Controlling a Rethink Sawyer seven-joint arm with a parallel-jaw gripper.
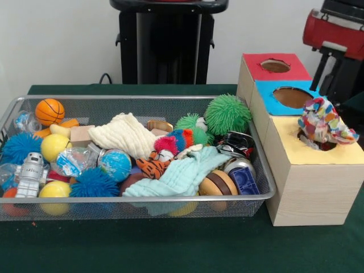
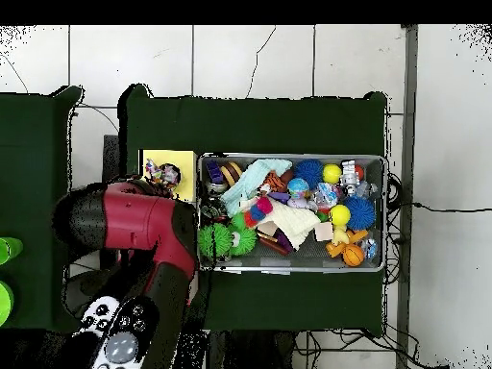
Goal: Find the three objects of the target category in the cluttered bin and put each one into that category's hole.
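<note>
So 1 patchwork rag (image 1: 324, 122) sits bunched in the yellow hole (image 1: 316, 149), half poked in, probably just dropped. Can't tell the tool's state; the arm (image 2: 144, 226) covers the boxes beside the bin (image 1: 267, 187).

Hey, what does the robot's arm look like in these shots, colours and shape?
The arm is bulky and rounded, with glossy red shells over black joints and links. Near the base, a black section carries a pale panel of round buttons. From the front only a red and black piece shows at the top right; the gripper's black fingers are visible there.

Rag (image 1: 324, 122) in the hole (image 1: 318, 145) of the nearest box, right of the bin (image 1: 267, 187).
</note>
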